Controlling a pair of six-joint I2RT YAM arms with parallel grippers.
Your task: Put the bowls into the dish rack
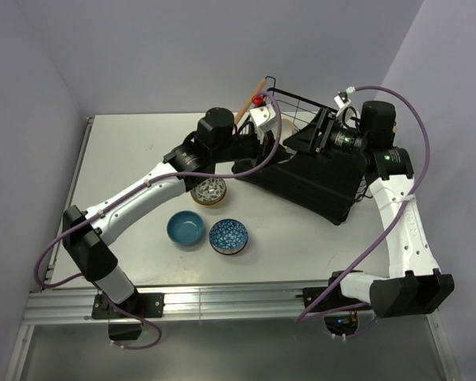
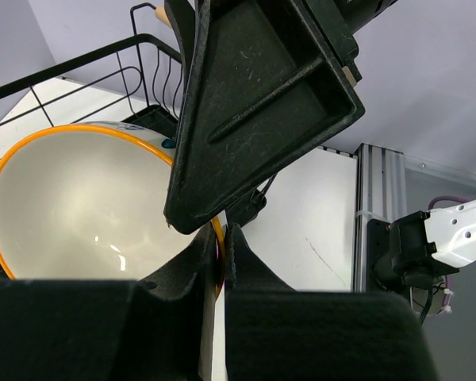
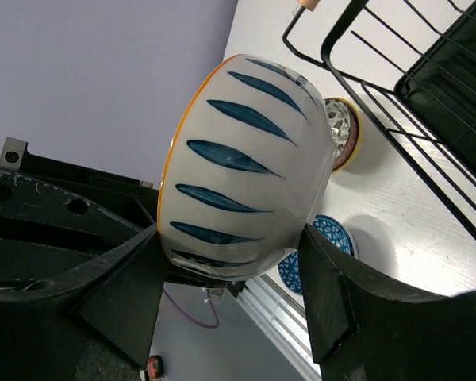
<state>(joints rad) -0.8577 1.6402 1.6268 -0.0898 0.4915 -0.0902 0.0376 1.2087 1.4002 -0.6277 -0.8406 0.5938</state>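
A white bowl with blue stripes and an orange rim hangs in the air at the dish rack's near end. My left gripper is shut on its orange rim. My right gripper straddles the same bowl, one finger at the mouth and the other at the foot, both touching it. In the top view both grippers meet at the bowl, left gripper, right gripper. The black wire dish rack lies under and behind them. Its wires show in the left wrist view and the right wrist view.
Three more bowls sit on the table in front of the rack: a patterned one with a yellow rim, a plain teal one and a blue-patterned one. A wooden handle sticks out at the rack's far corner. Walls close in behind and to the right.
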